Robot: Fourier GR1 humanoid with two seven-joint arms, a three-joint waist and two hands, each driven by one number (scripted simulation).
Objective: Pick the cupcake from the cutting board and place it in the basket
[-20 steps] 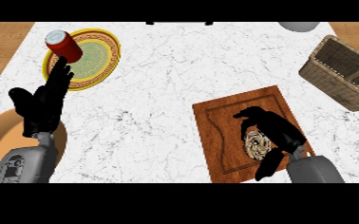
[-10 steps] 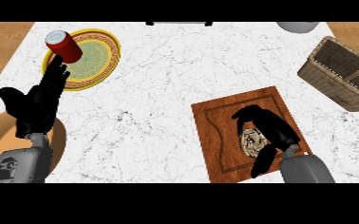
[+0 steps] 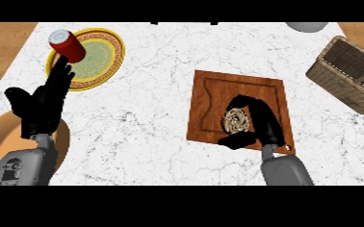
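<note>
Lowered since before, right hand [image 3: 262,120] curls round the half-hidden cupcake [image 3: 237,119] on the cutting board [image 3: 217,96].

Before me: bench [image 3: 156,106], white marbled top. On it: my wooden cutting board [image 3: 213,101], right of centre; yellow-rimmed plate [image 3: 107,62], far left corner; woven basket [image 3: 341,77], at the right edge; grey rounded item [image 3: 307,26], far edge, mostly cut off.

a red can [image 3: 67,45] stands on a yellow-rimmed plate [image 3: 107,57] at the counter's [image 3: 156,67] left.
</note>
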